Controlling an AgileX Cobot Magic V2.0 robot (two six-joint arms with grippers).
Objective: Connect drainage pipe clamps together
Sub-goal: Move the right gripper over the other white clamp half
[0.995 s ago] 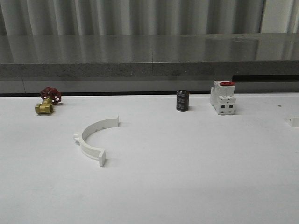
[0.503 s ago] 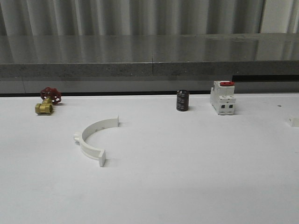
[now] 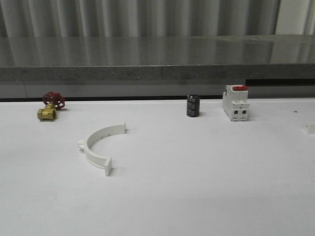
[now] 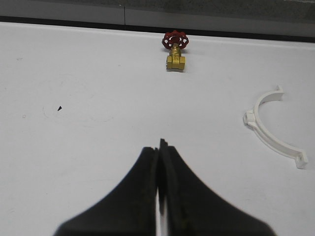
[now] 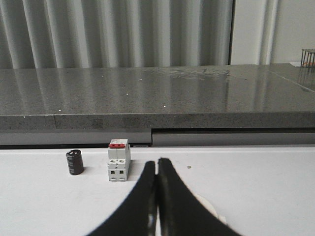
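Front view: one white clamp half-ring [image 3: 98, 145] lies flat on the white table [image 3: 197, 187], left of centre, with its open side facing right and a flat tab at each end. A brass valve with a red handwheel [image 3: 50, 106] stands near the far left edge of the table, well apart from the half-ring. A black cylinder [image 3: 193, 105] stands upright at the far edge, right of centre, and just to its right stands a white breaker with a red top [image 3: 235, 103]. At the right border of the picture a small white piece [image 3: 310, 128] rests on the table; it cannot be identified from here.

Left wrist view: the left gripper [image 4: 160, 147] hangs above bare table surface with its two black fingers pressed together and nothing between them. The half-ring [image 4: 272, 128] lies off to one side, well apart from the fingertips. The valve [image 4: 175, 49] sits farther out, close to the table's edge.

Right wrist view: the right gripper [image 5: 157, 164] has its fingers pressed together, holding nothing. The breaker [image 5: 118, 160] and the cylinder [image 5: 75, 162] stand beyond the fingertips. A curved white part [image 5: 209, 209] shows just behind the fingers; most of it is hidden.
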